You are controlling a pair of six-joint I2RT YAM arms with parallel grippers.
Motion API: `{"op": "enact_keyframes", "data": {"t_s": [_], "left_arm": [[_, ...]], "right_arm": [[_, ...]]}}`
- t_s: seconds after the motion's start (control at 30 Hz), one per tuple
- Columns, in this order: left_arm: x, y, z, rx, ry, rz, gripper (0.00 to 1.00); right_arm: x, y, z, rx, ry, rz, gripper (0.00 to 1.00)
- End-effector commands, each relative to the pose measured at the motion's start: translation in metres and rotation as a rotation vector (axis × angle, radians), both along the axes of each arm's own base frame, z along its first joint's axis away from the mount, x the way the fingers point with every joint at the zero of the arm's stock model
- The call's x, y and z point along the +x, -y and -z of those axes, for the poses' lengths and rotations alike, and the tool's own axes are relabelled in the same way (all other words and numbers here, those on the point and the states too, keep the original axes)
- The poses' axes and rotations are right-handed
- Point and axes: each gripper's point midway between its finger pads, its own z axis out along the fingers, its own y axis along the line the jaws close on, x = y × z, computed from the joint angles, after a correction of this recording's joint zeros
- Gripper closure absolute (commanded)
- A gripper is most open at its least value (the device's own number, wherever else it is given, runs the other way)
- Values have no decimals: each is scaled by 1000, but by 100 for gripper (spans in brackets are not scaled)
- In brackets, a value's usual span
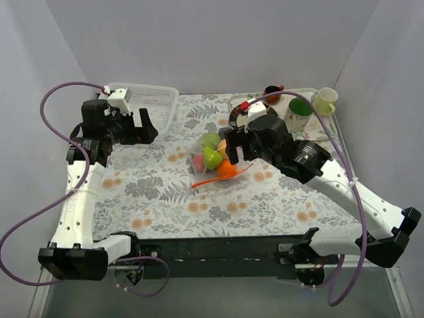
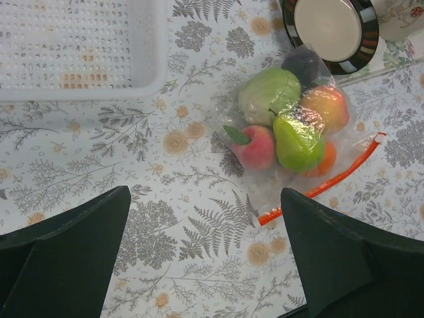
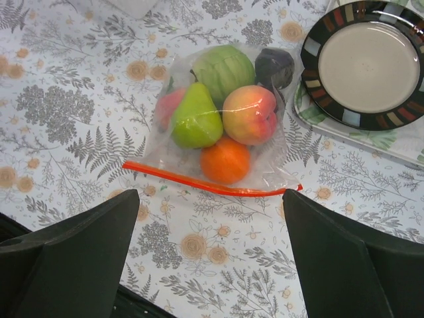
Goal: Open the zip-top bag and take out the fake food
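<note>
White mesh basket [image 1: 149, 99] sat at 11 o'clock on the table [image 1: 159, 199], striped plate [image 3: 364, 63] and mugs [image 1: 301, 112] at 1. Zip-top bag [image 3: 268, 169] lay centre, seemingly zipped, fake food [image 3: 222, 112] inside. It was 12 o'clock of the right gripper [image 3: 209, 192] and 1 o'clock of the left gripper [image 2: 204, 192]. Both had fingers spread, empty.

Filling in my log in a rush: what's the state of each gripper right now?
Left arm's dark two-finger gripper: open, holding nothing.
Right arm's dark two-finger gripper: open, holding nothing.
</note>
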Motion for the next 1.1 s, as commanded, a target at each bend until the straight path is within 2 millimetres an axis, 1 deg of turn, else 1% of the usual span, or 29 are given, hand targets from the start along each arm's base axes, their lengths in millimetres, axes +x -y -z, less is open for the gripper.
{"op": "enact_keyframes", "data": {"t_s": [0.0,0.03,0.07,0.1,0.13,0.17,0.2,0.23,0.27,0.3,0.33,0.37,0.4,0.43,0.47,0.5,0.53,0.57,0.6,0.67,0.7,0.73,0.77,0.83,0.87,0.9,0.97,1.0,1.07], "left_arm": [[34,-8,-13,-3,62,-73,2],[40,-8,-15,-7,72,-75,2],[49,-7,-20,-25,99,-81,2],[63,-5,-14,-30,87,-82,2],[70,-5,-12,-37,86,-85,2],[82,-4,-13,-47,100,-90,2],[97,-3,-4,-50,81,-91,2],[105,-1,1,-54,74,-89,2],[116,1,1,-56,87,-86,2],[130,1,16,-44,60,-97,2],[137,10,20,-30,60,-84,2],[144,14,24,-16,66,-78,2],[152,13,30,26,74,-95,2],[157,25,46,51,59,-75,2],[165,29,49,65,76,-77,2],[169,31,55,81,77,-81,2],[173,34,60,93,77,-92,2],[181,35,73,102,63,-98,2],[185,37,78,107,58,-100,2],[194,41,97,135,37,-100,2],[197,42,105,145,25,-98,2],[200,45,108,161,28,-99,2],[204,47,119,169,13,-95,2],[208,50,125,198,18,-107,2],[214,46,126,220,38,-132,2],[214,45,136,234,28,-141,2],[217,45,138,242,34,-165,2],[216,44,142,241,26,-166,2],[215,46,144,238,31,-164,2]], "right_arm": [[2,-5,1,9,24,-24,2],[3,-4,8,-10,14,-18,2],[3,-4,12,-22,11,-21,2],[6,-4,15,-35,23,-17,2],[8,-3,18,-41,33,-10,2],[8,0,32,-65,28,0,2],[12,0,35,-59,51,16,2],[12,3,37,-52,62,23,2],[9,8,57,-77,41,28,2],[11,13,61,-77,47,63,2],[11,16,62,-44,46,102,2],[8,24,81,-66,21,134,2],[11,34,86,-73,28,189,2],[9,39,92,-38,14,238,2],[8,44,98,-31,6,266,2],[5,54,117,-49,-12,302,2],[5,57,119,-20,-15,321,2],[6,55,120,26,-21,341,2],[4,60,134,33,-46,356,2],[7,59,138,99,-66,374,2],[7,62,147,113,-95,384,2],[8,62,152,129,-117,384,2],[11,58,152,177,-130,385,2],[11,60,166,216,-189,386,2],[11,59,170,230,-205,384,2],[15,55,168,280,-217,376,2],[15,53,174,303,-241,371,2],[16,48,172,323,-248,354,3],[18,46,174,323,-258,353,3]]}}
